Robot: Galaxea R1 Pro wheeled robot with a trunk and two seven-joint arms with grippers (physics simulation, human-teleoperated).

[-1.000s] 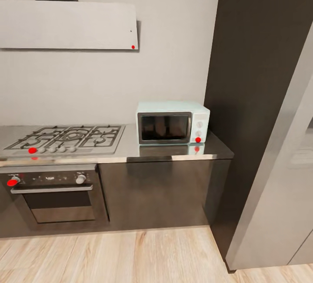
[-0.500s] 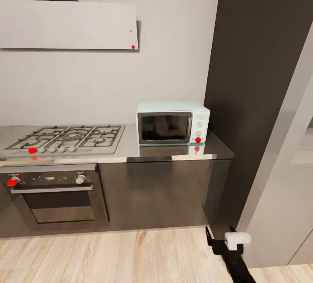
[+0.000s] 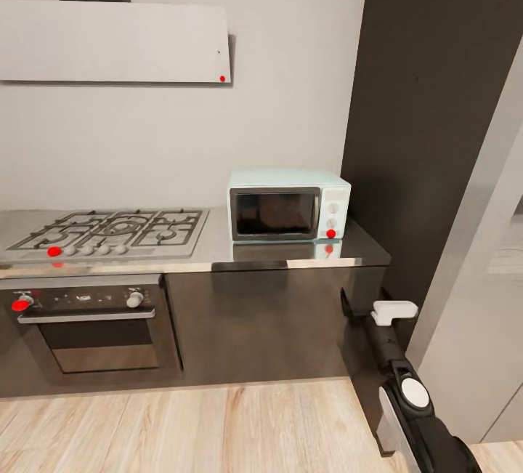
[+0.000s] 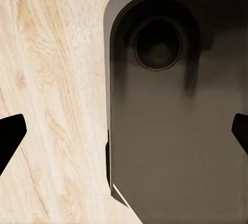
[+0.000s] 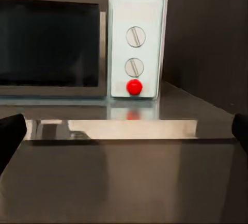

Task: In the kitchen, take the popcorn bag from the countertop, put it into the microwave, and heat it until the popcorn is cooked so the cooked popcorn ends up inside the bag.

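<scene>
From the head view, the microwave [image 3: 289, 204] sits at the right end of the countertop [image 3: 218, 249], door shut, a red button low on its knob panel; no writing is legible anywhere. The hob [image 3: 112, 232] lies toward the left end, with the oven [image 3: 91, 324] beneath it. The right gripper [image 3: 363, 311] is raised before the cabinet front below the countertop's right corner. The right wrist view shows the microwave's two knobs, with the fingers spread wide and empty. The left wrist view shows the left gripper's fingertips [image 4: 10, 136] parted, grasping nothing, over wood floor [image 4: 51, 79] and a dark rounded panel [image 4: 175, 110].
</scene>
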